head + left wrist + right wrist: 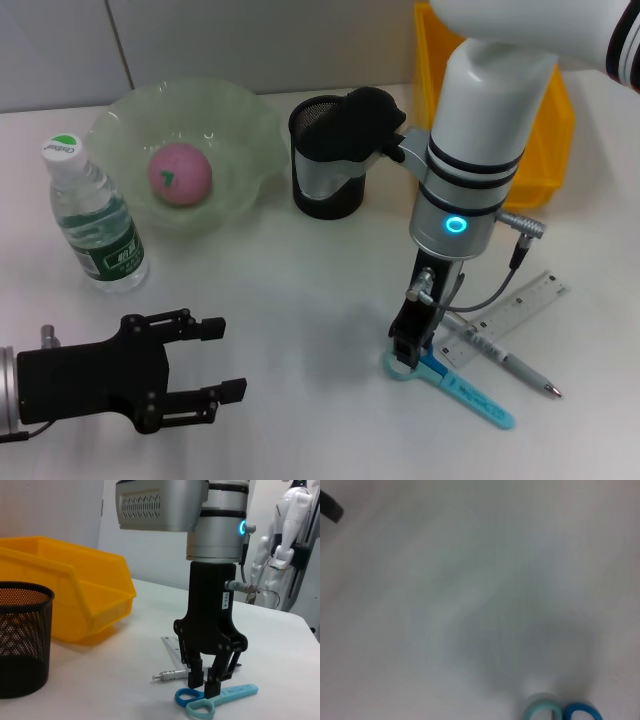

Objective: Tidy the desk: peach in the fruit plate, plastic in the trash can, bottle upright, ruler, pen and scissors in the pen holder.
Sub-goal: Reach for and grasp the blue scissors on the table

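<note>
Right claw (pixel 408 345) stands vertical over the scissors (pixel 455 385) at the near right of the desk (pixel 300 300). Its fingertips (pixel 212 682) are down at the handle loops, slightly parted, one on either side of a loop; whether they press the plastic cannot be told. The scissors lie flat: two loops, one pale teal and one stronger blue, with a light blue sheathed blade pointing to the near right.

Just beyond the scissors lies a pen (pixel 505 360), grey and silver, partly resting on a clear ruler (pixel 510 312) with printed graduations. All three are close together, with the pen touching the ruler.

The black mesh pen holder (pixel 325 160) stands upright at the far centre. A yellow bin (pixel 545 140) is behind it to the right.

Left of the holder, the pink peach (pixel 180 174) sits inside the pale green fruit plate (pixel 240 130). A water bottle (pixel 95 215) with white cap and green label stands upright at the far left.

Left claw (pixel 195 370) hangs at the near left, fingers spread apart, holding nothing.
</note>
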